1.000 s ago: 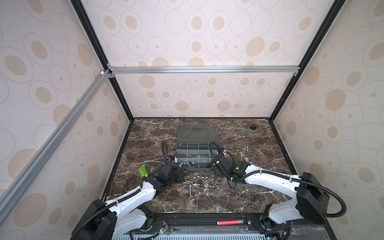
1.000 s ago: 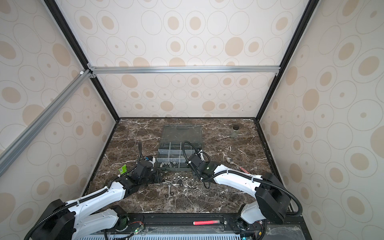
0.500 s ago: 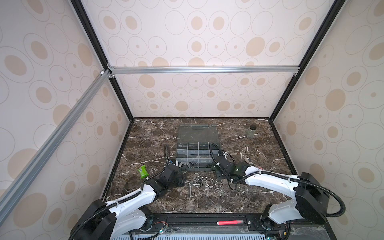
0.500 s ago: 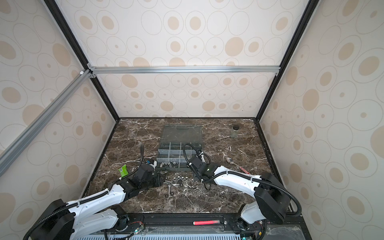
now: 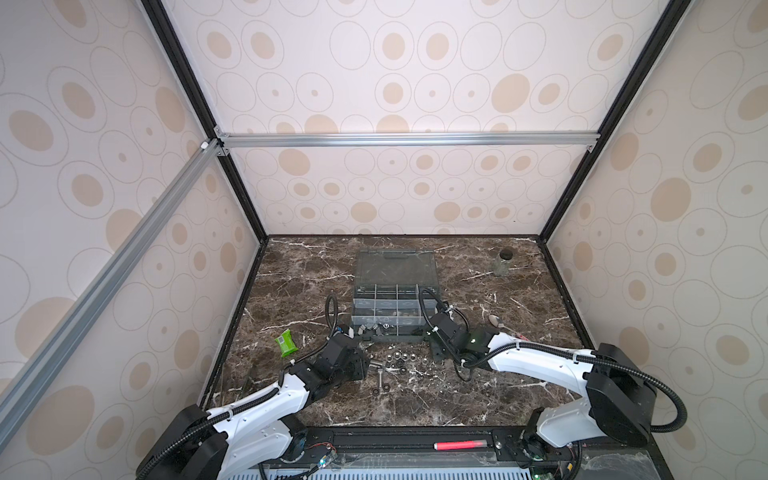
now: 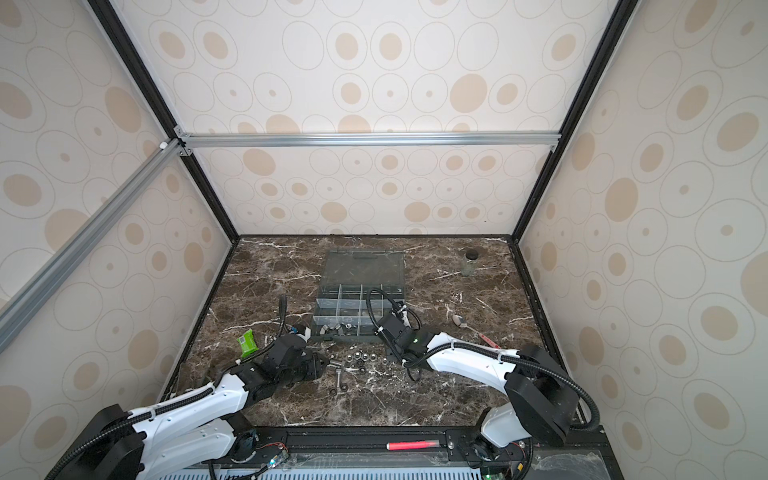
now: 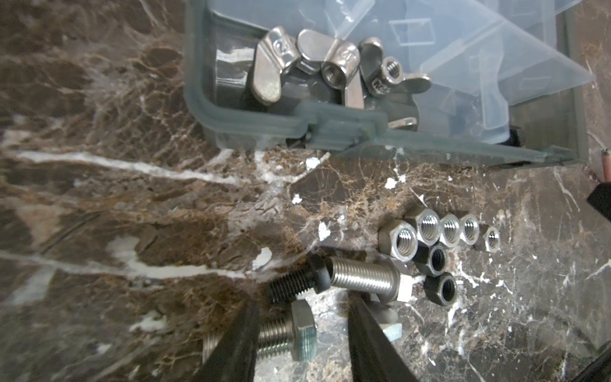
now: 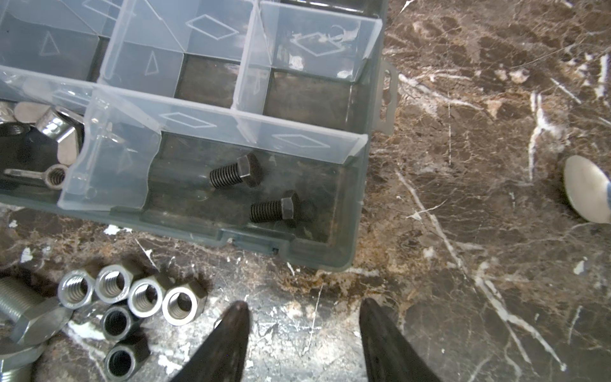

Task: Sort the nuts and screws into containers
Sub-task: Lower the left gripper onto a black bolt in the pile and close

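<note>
The containers [image 5: 395, 307] [image 6: 357, 307] stand open at mid-table. In the left wrist view one compartment [image 7: 264, 122] holds wing nuts [image 7: 314, 66]. In the right wrist view a corner compartment [image 8: 297, 254] holds two black screws [image 8: 234, 173]. Loose silver and black nuts [image 7: 429, 231] [image 8: 125, 291] [image 5: 397, 357] lie in front of the box beside loose screws [image 7: 363, 281]. My left gripper [image 7: 302, 302] [image 5: 368, 365] is open, low over the pile, with a silver screw's head [image 7: 302, 334] between its fingers. My right gripper [image 8: 304, 304] [image 5: 434, 353] is open over bare marble right of the nuts.
A small glass jar [image 5: 503, 264] with a black lid stands at the back right. A spoon [image 5: 496, 321] [image 8: 588, 188] lies right of the box, and a green packet [image 5: 285, 343] lies at the left. The box's clear lid [image 5: 397, 266] lies flat behind it.
My left gripper has drawn back from the box's front edge toward me and now sits over the loose screws. The right arm has barely moved.
</note>
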Controlling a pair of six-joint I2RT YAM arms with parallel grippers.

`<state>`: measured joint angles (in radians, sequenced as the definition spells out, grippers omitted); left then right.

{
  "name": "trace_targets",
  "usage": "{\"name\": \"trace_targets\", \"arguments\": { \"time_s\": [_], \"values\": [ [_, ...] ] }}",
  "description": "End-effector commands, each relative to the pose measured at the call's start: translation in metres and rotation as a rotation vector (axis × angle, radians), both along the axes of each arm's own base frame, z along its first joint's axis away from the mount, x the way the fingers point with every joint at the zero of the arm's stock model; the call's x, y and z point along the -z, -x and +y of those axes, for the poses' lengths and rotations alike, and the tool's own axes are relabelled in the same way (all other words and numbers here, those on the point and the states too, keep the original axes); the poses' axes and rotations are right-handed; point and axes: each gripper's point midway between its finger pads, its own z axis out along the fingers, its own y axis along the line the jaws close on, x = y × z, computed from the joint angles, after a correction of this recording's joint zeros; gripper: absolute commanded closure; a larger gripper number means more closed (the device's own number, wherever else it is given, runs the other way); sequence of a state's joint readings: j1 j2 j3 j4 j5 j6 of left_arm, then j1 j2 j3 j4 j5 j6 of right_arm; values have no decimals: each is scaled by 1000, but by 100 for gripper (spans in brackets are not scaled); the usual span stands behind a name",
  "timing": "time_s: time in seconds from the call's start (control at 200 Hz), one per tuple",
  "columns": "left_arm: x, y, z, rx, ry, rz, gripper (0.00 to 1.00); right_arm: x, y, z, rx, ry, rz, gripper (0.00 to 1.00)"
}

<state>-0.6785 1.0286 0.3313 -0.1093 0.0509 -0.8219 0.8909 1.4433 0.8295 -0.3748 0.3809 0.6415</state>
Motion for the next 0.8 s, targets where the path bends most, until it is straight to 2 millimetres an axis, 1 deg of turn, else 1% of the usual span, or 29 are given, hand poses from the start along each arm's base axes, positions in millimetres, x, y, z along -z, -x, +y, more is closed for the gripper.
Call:
{"name": "trace_targets", "arguments": {
  "time_s": [0.0,0.19,0.52,0.795],
  "values": [
    [3,5,6,-15,-26,13,55,10,2,-3,15,9,24,43],
    [-4,-2,2,-10,-30,-7,55,10,2,-2,7,15,26,43],
    [-1,-11,-10,28,-64,11,55,12,3,-4,12,12,27,43],
    [5,-13,-6,8,-115,25,55,14,5,-6,15,14,28,43]
  ]
}}
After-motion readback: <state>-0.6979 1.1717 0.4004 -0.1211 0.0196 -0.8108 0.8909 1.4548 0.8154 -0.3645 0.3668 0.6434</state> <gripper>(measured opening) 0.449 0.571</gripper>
